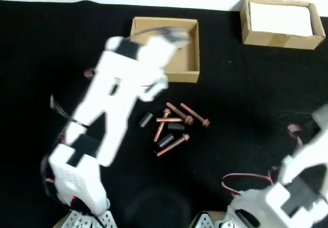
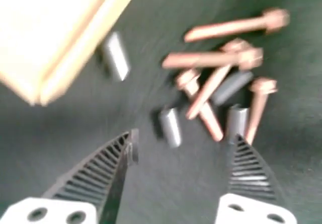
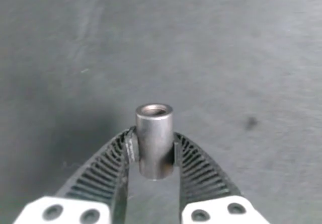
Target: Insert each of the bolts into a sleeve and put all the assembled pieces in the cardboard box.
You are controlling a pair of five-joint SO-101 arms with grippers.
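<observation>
Your left gripper hangs wide open above the table. A loose sleeve lies just off its fingertips and the heap of copper bolts just past it, shafts crossed and touching, so a bolt at the heap's edge looks the cleanest pick. On the far side sits the cardboard box, with a second box well apart at far right. Near right, your right gripper is clamped on an upright sleeve, bore open at its top.
</observation>
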